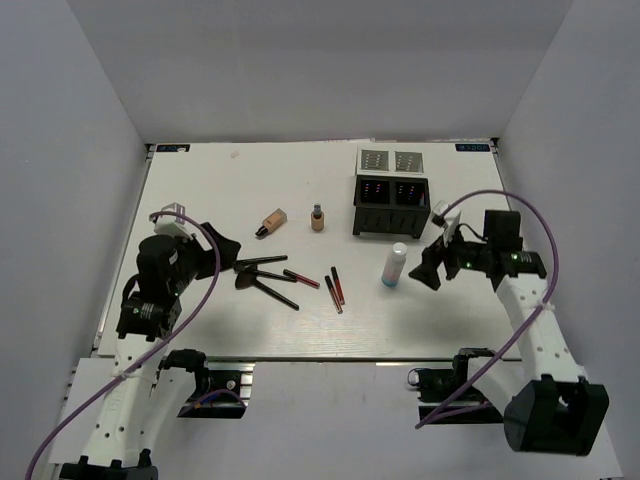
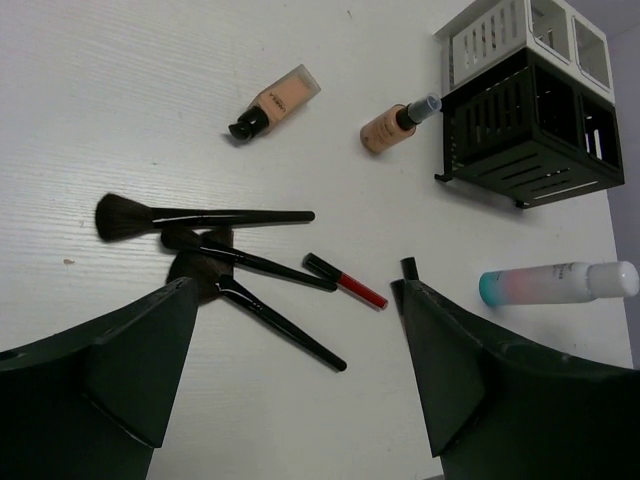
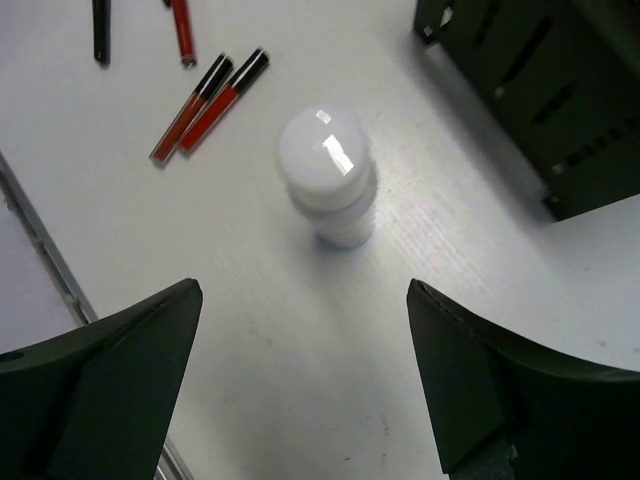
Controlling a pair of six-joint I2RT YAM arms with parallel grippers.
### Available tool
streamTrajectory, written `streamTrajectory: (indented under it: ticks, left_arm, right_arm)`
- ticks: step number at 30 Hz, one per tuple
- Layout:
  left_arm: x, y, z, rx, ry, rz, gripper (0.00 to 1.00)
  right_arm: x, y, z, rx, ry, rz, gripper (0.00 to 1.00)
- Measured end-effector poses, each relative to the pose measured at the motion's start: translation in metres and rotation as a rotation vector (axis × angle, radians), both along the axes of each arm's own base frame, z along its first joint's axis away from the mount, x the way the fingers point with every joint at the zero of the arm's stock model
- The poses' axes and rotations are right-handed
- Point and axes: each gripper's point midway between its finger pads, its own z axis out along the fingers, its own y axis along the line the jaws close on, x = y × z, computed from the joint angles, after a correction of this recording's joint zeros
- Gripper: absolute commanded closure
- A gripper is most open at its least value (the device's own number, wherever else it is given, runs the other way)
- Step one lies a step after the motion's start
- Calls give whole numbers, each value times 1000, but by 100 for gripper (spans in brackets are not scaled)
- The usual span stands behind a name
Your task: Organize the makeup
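Observation:
The white bottle with a blue base point(image 1: 395, 265) stands upright in front of the black box; it also shows in the right wrist view point(image 3: 325, 175) and the left wrist view point(image 2: 560, 283). One tan bottle point(image 1: 272, 221) lies on its side, the other point(image 1: 317, 217) stands upright. Black brushes point(image 1: 262, 275) and red-black pencils point(image 1: 335, 288) lie mid-table. My left gripper point(image 1: 228, 253) is open and empty, just left of the brushes point(image 2: 200, 215). My right gripper point(image 1: 425, 266) is open and empty, just right of the white bottle.
The black two-compartment box point(image 1: 390, 203) stands at the back right with a white slotted box point(image 1: 391, 160) behind it. The table's front edge point(image 1: 330, 357) runs just before the arms' bases. Grey walls close in both sides.

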Motion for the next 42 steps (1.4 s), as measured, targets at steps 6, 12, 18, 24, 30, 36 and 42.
streamTrajectory:
  ticks: [6, 12, 18, 24, 30, 36, 42]
  left_arm:
    - [-1, -4, -3, -6, 15, -19, 5]
    - [0, -5, -6, -11, 30, -23, 5]
    - [-1, -7, -6, -20, 34, -27, 5]
    - [0, -7, -7, -22, 38, -26, 5]
    - [1, -7, -10, -21, 52, -25, 5]
    - [4, -7, -15, -19, 71, -25, 5]
    - [6, -7, -16, -19, 73, -25, 5]
  right_arm:
    - [-40, 6, -39, 9, -58, 69, 11]
    - [-36, 10, -55, 22, -98, 102, 11]
    - [-20, 17, -77, 33, -82, 88, 11]
    - [5, 26, -78, 54, -107, 58, 11]
    - [27, 37, -70, 68, -170, 32, 11]
    - [36, 48, -75, 81, -163, 28, 29]
    - [37, 54, -73, 93, -170, 32, 100]
